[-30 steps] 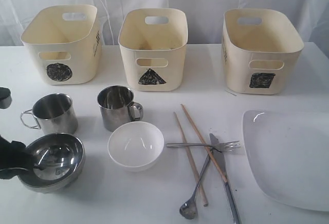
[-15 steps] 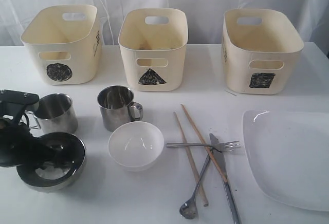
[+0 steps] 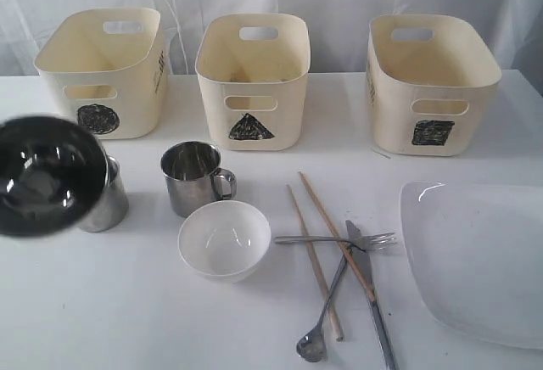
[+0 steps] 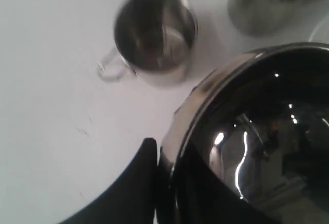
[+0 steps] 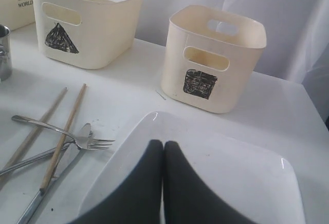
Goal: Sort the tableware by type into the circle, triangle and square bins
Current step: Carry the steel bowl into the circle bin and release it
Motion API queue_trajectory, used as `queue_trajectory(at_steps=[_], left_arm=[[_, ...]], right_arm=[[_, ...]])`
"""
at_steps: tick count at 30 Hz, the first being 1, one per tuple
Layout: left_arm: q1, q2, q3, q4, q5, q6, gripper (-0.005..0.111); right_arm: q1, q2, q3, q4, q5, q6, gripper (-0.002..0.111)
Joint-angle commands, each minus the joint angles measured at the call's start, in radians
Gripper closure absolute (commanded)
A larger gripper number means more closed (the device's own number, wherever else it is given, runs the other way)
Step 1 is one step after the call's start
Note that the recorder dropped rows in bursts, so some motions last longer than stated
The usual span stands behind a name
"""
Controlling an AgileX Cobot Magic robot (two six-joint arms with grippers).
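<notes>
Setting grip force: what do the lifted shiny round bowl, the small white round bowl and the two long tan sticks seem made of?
Lifted shiny round bowl: polished steel by its look, mirror-like reflections. Small white round bowl: glossy, ceramic or melamine, cannot tell which. Two long tan sticks: matte light brown, probably wood or bamboo.

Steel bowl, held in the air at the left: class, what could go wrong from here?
1. The left gripper seems to hold the steel bowl by its rim alone, and the bowl looks tilted, so it may slip or swing loose.
2. The bowl hangs close in front of a steel mug; a low sideways move could knock that mug over.
</notes>
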Motion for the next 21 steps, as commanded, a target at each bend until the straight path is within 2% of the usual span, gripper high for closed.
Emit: queue_trajectory(at_steps=[1, 4, 7, 10, 18, 21], left_arm=[[-0.001, 0.021, -0.124, 0.141, -0.065, -0.031, 0.106], [0.042, 0.162, -0.236, 0.256, -0.137, -0.111, 0.106], [0.126, 0.347, -0.368, 0.251, -0.203, -0.149, 0.106], [0.177, 0.509, -0.515, 0.208, -0.243, -0.147, 0.106], [0.190, 0.832, -0.874, 0.203, -0.301, -0.139, 0.106], [0.208, 0.992, -1.042, 0.247, -0.301, -0.136, 0.106]], right_arm=[[0.003, -0.004, 0.007, -0.001, -0.002, 0.005, 0.108], [0.003, -0.004, 0.007, -0.001, -0.002, 0.005, 0.108], [0.003, -0.004, 0.007, -0.001, -0.002, 0.005, 0.108], [0.003, -0.004, 0.007, -0.001, -0.002, 0.005, 0.108], [0.003, -0.004, 0.007, -0.001, -0.002, 0.007, 0.108], [0.003, -0.004, 0.007, 0.001, -0.002, 0.007, 0.108]])
